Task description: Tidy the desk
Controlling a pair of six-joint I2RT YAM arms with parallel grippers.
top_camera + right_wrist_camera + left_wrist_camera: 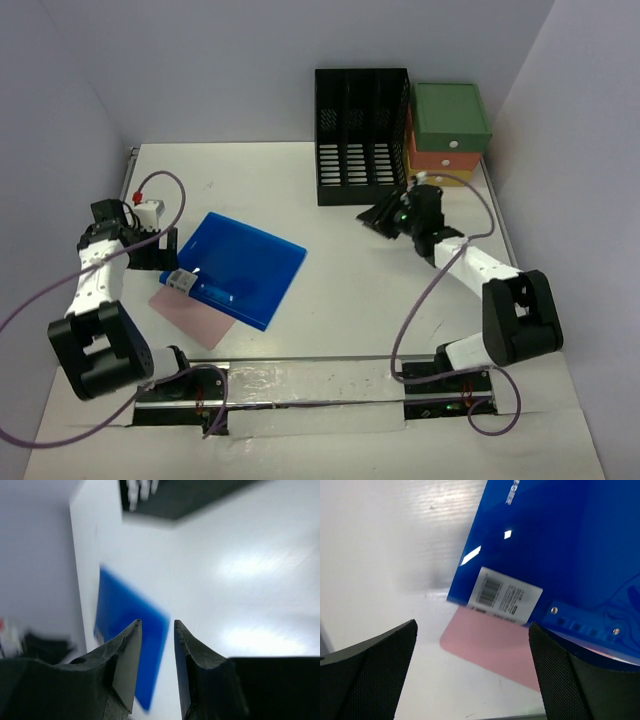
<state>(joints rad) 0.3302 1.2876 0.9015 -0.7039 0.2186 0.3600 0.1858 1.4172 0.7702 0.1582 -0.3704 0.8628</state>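
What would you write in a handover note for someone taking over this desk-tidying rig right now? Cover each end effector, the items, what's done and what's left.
Left end effector: wide open, empty, at the labelled corner of the blue folder.
Right end effector: slightly open, empty, in front of the black file rack.
The folder lies flat on the desk, overlapping a pink sheet. The drawer unit stands beside the rack.
Done: nothing visibly put away.
Left: probably stowing the folder and sheet.
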